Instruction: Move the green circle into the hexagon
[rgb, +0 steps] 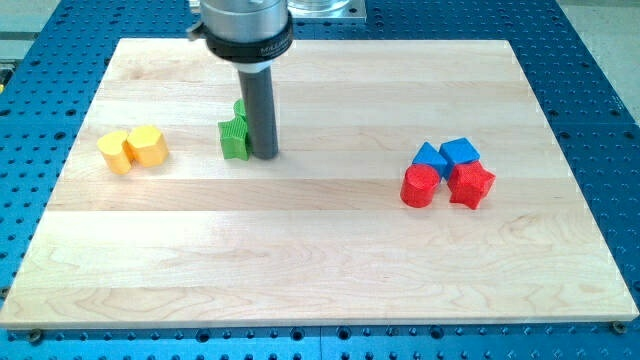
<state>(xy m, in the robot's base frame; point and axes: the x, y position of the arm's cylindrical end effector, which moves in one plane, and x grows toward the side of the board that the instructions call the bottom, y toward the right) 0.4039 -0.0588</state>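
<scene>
tool: a straight dark rod with no jaws, so it neither grips nor releases anything; my tip (265, 155) rests on the wooden surface (320, 260) in the upper left-centre of the frame. the tip stands just beside, apparently touching, the right side of a green block (234, 138) with a notched outline. a second green piece (240, 107) shows behind it, mostly hidden by the rod; shape cannot be confirmed, so the green circle cannot be identified with certainty. at the left of the frame, well apart from the tip, a yellow heart-shaped block (116, 152) touches a yellow hexagon (148, 145). at the right, four blocks cluster in contact: a blue triangular block (431, 156), a blue cube (460, 152), a red cylinder (420, 186) and a red star (472, 184).
</scene>
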